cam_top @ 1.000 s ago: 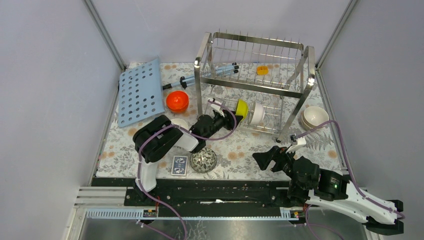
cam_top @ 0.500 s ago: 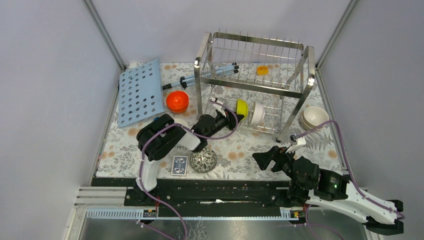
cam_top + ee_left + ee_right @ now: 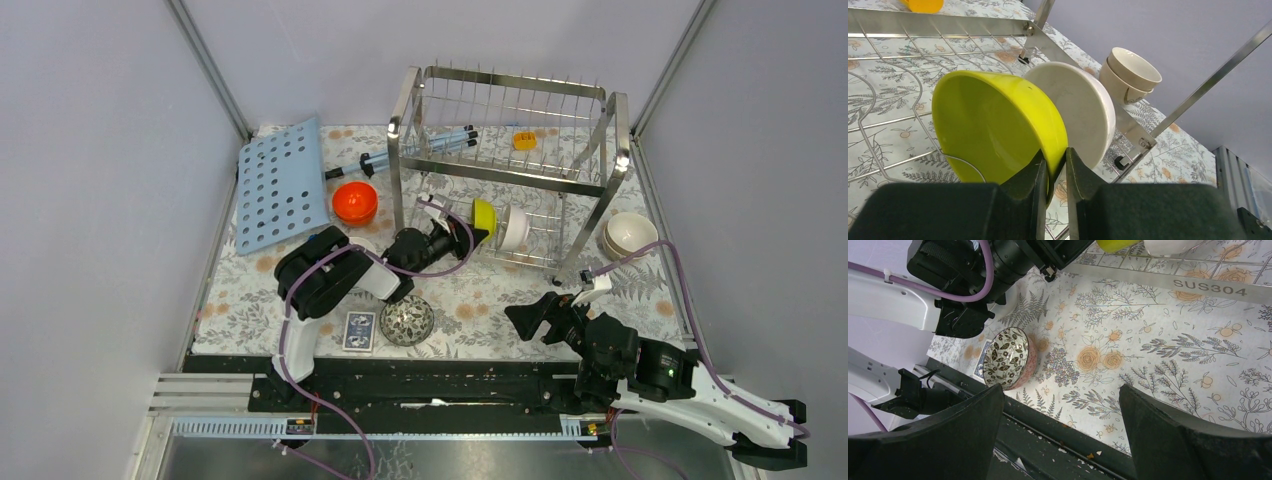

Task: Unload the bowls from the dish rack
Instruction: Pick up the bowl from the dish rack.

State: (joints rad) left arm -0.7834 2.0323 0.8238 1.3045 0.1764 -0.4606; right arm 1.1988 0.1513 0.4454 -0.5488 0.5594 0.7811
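Note:
The dish rack (image 3: 492, 173) of shiny steel wire stands at the back of the table. On its lower tier a yellow bowl (image 3: 484, 213) and a white bowl (image 3: 514, 227) stand on edge, side by side. My left gripper (image 3: 468, 232) reaches in from the left. In the left wrist view the gripper (image 3: 1054, 161) is shut on the near rim of the yellow bowl (image 3: 993, 125), one finger inside and one outside. The white bowl (image 3: 1083, 107) leans right behind it. My right gripper (image 3: 530, 318) hovers open and empty over the front of the table.
An orange bowl (image 3: 354, 202), a patterned bowl (image 3: 407, 322) and stacked cream bowls (image 3: 629, 234) sit on the table. A light-blue perforated board (image 3: 281, 185) lies at the left. A card box (image 3: 359, 331) is beside the patterned bowl. Light-blue poles and a small orange cup (image 3: 524, 140) lie near the rack.
The left jaws have closed onto the yellow bowl's rim, and the left arm has shifted slightly. The right arm has not moved.

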